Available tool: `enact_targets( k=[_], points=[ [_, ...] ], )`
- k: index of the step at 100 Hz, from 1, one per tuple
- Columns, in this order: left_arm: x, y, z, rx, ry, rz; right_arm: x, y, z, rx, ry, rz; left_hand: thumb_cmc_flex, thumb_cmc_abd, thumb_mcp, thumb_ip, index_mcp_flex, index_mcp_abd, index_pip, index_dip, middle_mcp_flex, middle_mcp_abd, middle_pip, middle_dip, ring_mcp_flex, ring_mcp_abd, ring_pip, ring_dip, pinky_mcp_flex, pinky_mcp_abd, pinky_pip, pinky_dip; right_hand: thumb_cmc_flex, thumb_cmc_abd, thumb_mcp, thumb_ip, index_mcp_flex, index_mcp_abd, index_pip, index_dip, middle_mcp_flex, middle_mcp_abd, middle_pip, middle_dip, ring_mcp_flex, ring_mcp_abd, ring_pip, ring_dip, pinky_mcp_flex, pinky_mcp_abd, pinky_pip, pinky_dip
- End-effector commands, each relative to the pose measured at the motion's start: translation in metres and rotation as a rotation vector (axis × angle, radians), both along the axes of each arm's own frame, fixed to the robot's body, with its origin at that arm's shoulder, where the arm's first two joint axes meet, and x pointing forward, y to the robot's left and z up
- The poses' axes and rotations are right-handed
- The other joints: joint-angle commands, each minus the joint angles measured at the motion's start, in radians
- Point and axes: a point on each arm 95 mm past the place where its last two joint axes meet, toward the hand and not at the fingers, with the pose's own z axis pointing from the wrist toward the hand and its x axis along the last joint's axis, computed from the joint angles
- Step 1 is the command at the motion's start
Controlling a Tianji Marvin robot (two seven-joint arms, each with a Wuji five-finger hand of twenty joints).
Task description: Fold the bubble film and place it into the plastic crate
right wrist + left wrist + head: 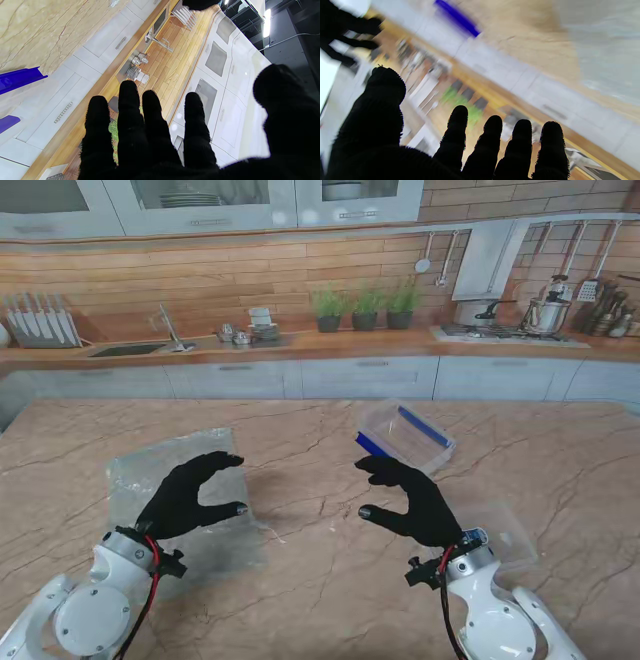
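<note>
A clear sheet of bubble film (150, 472) lies flat on the marble table at my left. My left hand (190, 495), in a black glove, hovers over the film's near right part with fingers spread, holding nothing. The clear plastic crate (405, 435) with blue handles stands tilted farther away, right of centre. My right hand (410, 498) floats just nearer to me than the crate, fingers curved and apart, empty. In the left wrist view the film (607, 45) shows as a pale blur and a blue crate handle (457, 17) is streaked. The right wrist view catches a blue crate handle (17, 78).
A second clear plastic piece (505, 535) lies on the table by my right wrist. The marble table (320, 580) runs wide to both sides. Beyond its far edge stand kitchen cabinets, a sink and a hob.
</note>
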Motion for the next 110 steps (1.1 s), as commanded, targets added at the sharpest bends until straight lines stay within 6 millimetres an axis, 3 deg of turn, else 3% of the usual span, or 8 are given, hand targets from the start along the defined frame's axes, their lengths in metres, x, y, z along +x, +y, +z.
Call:
enact_targets(
  k=[1,23,42,63,97,103,105,110],
  points=[
    [0.002,0.010,-0.001,0.050,0.035,0.025,0.000,0.002,0.001,0.003,0.001,0.002,-0.018,0.026,-0.036,0.013,-0.006,-0.024,-0.042,-0.011,-0.038,-0.003,-0.029,-0.027,-0.045,-0.034,-0.028,-0.023,-0.010,0.002,-0.050,-0.016,-0.046,-0.020,0.003,0.010,-0.020,-0.029,-0.004,-0.007,-0.018,-0.012,-0.017,0.000,-0.023,-0.023,0.000,0.010,-0.006,-0.010,-0.028,0.022],
    [0.021,0.027,-0.009,0.299,0.192,0.103,0.004,0.004,0.000,-0.002,0.018,-0.002,0.000,0.046,-0.074,0.020,-0.050,0.019,-0.092,-0.055,-0.148,0.014,-0.068,-0.105,-0.131,-0.038,-0.070,-0.081,-0.007,-0.035,-0.248,-0.050,-0.044,-0.017,0.001,0.011,-0.017,-0.028,-0.003,-0.006,-0.019,-0.011,-0.017,0.001,-0.022,-0.021,0.003,0.013,-0.005,-0.008,-0.027,0.028],
    [0.038,0.040,-0.026,0.487,0.294,0.159,0.005,0.005,-0.001,-0.005,0.026,-0.002,0.013,0.066,-0.082,0.025,-0.127,-0.003,-0.113,-0.087,-0.226,-0.018,-0.080,-0.134,-0.186,-0.063,-0.085,-0.109,-0.021,-0.072,-0.300,-0.033,-0.045,-0.013,0.000,0.011,-0.015,-0.028,-0.002,-0.006,-0.018,-0.012,-0.017,0.001,-0.021,-0.023,0.005,0.014,-0.006,-0.004,-0.026,0.033],
    [0.051,0.052,-0.042,0.599,0.375,0.195,0.004,0.006,0.000,-0.005,0.032,-0.006,0.042,0.074,-0.075,0.035,-0.217,0.011,-0.066,-0.115,-0.273,-0.038,-0.070,-0.128,-0.238,-0.084,-0.083,-0.132,-0.067,-0.185,-0.377,-0.077,-0.045,-0.009,-0.001,0.011,-0.011,-0.026,-0.002,-0.006,-0.014,-0.010,-0.015,0.002,-0.020,-0.020,0.008,0.016,-0.005,-0.004,-0.025,0.037],
    [0.053,0.074,-0.043,0.647,0.388,0.233,0.007,0.008,-0.001,-0.001,0.049,-0.006,0.072,0.060,-0.047,0.034,-0.227,-0.007,-0.024,-0.106,-0.278,-0.043,-0.025,-0.106,-0.236,-0.087,-0.062,-0.134,-0.050,-0.191,-0.374,-0.100,-0.044,-0.002,-0.004,0.012,-0.006,-0.026,-0.001,-0.005,-0.010,-0.009,-0.012,0.003,-0.017,-0.018,0.013,0.020,-0.005,-0.002,-0.026,0.041],
    [0.052,0.080,-0.042,0.668,0.392,0.240,0.008,0.008,-0.001,0.000,0.051,-0.006,0.077,0.034,-0.019,0.033,-0.233,-0.011,-0.017,-0.105,-0.289,-0.042,-0.002,-0.104,-0.233,-0.081,-0.056,-0.134,-0.045,-0.180,-0.369,-0.102,-0.045,0.000,-0.005,0.012,-0.005,-0.025,-0.001,-0.005,-0.010,-0.008,-0.012,0.003,-0.017,-0.019,0.014,0.020,-0.005,-0.002,-0.026,0.042],
    [0.052,0.082,-0.042,0.673,0.394,0.243,0.008,0.008,-0.001,0.000,0.051,-0.006,0.043,0.010,0.066,0.023,-0.236,-0.010,-0.009,-0.108,-0.293,-0.042,0.008,-0.117,-0.233,-0.081,-0.052,-0.136,-0.043,-0.180,-0.366,-0.108,-0.045,0.001,-0.004,0.012,-0.003,-0.026,0.000,-0.005,-0.009,-0.009,-0.012,0.003,-0.016,-0.019,0.015,0.020,-0.004,-0.002,-0.026,0.042],
    [0.051,0.087,-0.043,0.683,0.405,0.251,0.008,0.008,-0.002,0.000,0.051,-0.006,0.040,-0.010,0.101,0.020,-0.241,-0.015,-0.008,-0.110,-0.298,-0.042,0.015,-0.118,-0.232,-0.078,-0.050,-0.136,-0.042,-0.178,-0.365,-0.110,-0.045,0.001,-0.005,0.012,-0.003,-0.026,0.000,-0.005,-0.008,-0.009,-0.011,0.003,-0.015,-0.017,0.015,0.021,-0.004,-0.001,-0.026,0.042]
  ],
)
